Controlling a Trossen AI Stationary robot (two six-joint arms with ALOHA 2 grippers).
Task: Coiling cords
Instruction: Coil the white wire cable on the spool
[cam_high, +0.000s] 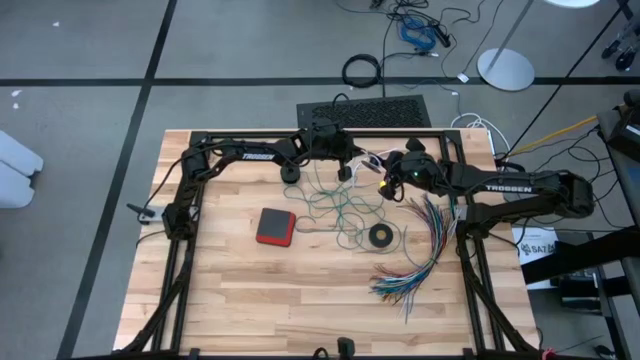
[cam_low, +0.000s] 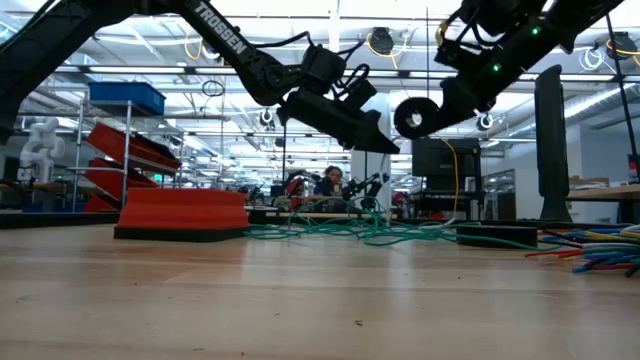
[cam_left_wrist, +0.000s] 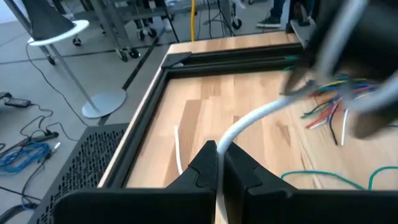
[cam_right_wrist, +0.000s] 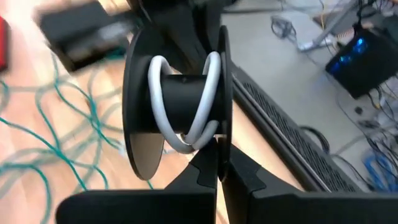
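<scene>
A white cord (cam_left_wrist: 261, 112) runs through the air from my left gripper (cam_left_wrist: 217, 163) to a small black spool (cam_right_wrist: 180, 99), where it is wound around the hub. My right gripper (cam_right_wrist: 219, 163) is shut on that spool. Both grippers hover over the table's far middle, the left gripper (cam_high: 350, 165) just left of the right gripper (cam_high: 388, 183). In the low view the spool (cam_low: 415, 117) hangs well above the tabletop. The teal-green cord (cam_high: 335, 205) lies in loose tangled loops on the wood below and nearer. My left gripper pinches the white cord (cam_left_wrist: 225, 144) between its two fingertips, clear of the table. From there the cord bends away toward the spool. My right gripper pinches the rim of one of the spool's flanges (cam_right_wrist: 219, 134) between its fingers. The spool is lifted clear, with white turns around its hub (cam_right_wrist: 186, 134).
A red flat box (cam_high: 276, 226) lies left of the teal loops, and a small black ring (cam_high: 381, 236) to their right. A fan of multicoloured wires (cam_high: 420, 250) spreads at the right. A black frame rail (cam_left_wrist: 155, 93) borders the far edge. Bare wood fills the near half.
</scene>
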